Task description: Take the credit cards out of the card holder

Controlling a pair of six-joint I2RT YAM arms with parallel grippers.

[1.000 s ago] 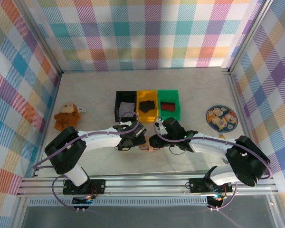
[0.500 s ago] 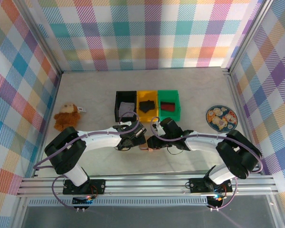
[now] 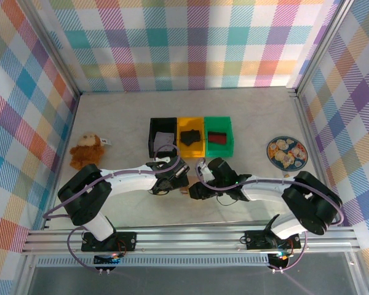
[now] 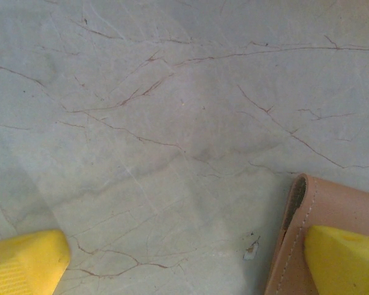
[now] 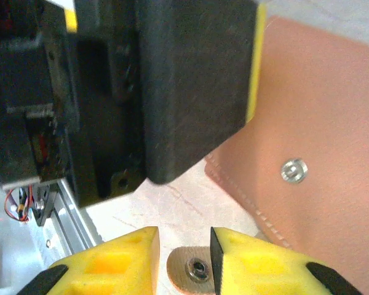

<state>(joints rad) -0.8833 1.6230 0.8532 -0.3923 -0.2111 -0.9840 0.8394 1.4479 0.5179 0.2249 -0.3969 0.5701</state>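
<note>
Right gripper (image 5: 183, 249) is hovering just beside the card holder (image 5: 320, 110), its yellow fingers (image 5: 111, 267) standing close together with a narrow gap between them. The round tab of the snap strap (image 5: 194, 270) is lying in that gap, though whether the pads are actually pinching it cannot be told from so close a view. The card holder is lying flat on the marbled table (image 4: 172, 92), pinkish-tan outer face up, showing a stitched edge and a metal snap stud (image 5: 294, 170) that is sitting apart from the strap's tab. On the holder's other side the left gripper (image 4: 184, 258) is reaching down with its jaws spread wide: one yellow finger is showing over a corner of the holder, the other is standing well off it above bare table. From above, the holder is lying between the two grippers and is mostly covered by them. Behind the holder a black bin (image 3: 154, 147), a yellow bin (image 3: 190, 150) and a green bin (image 3: 219, 150) are standing in a row; a plush monkey (image 3: 86, 150) is sitting well to its left and a patterned plate (image 3: 272, 152) well to its right.
</note>
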